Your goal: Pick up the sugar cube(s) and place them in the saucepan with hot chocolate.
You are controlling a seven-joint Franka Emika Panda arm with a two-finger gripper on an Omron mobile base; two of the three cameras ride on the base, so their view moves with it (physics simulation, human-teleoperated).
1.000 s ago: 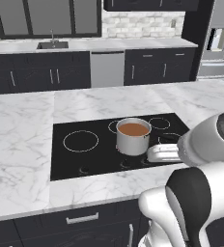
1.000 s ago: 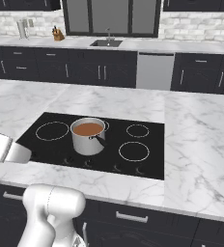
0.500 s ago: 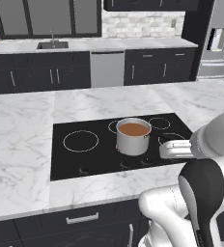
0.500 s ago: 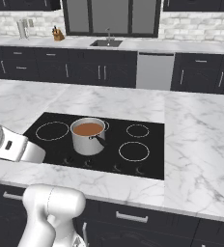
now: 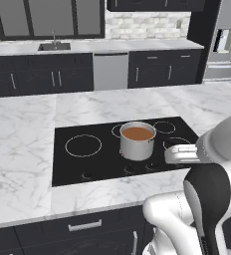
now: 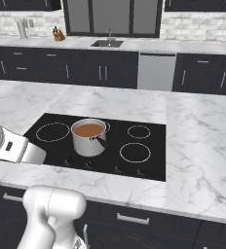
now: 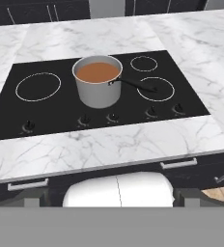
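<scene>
Saucepan [image 5: 137, 144] sits on the black cooktop [image 5: 82, 164], near its middle, just in front of the middle back burner ring; hot chocolate [image 5: 138, 133] fills it nearly to the rim. Same pot in right base view [image 6: 88, 140] and hand view [image 7: 98, 83]. In the hand view its dark handle [image 7: 135, 85] runs out to the right across a front burner ring [image 7: 155, 89]. Cooktop is set into the marble island counter [image 5: 23, 144], knobs [image 7: 85, 120] in a row along its front edge.

Sugar cubes: can't make them out on the counter or cooktop at this resolution.

Claw: can't tell how far open it is or whether it holds anything. White wrist segment pokes in over the cooktop's front right corner in left base view, and at the counter's front left edge in right base view.

Background: sink [image 5: 54, 46] and dishwasher [image 5: 110, 71] on the back wall, knife block [image 6: 59, 35] on the back counter.
</scene>
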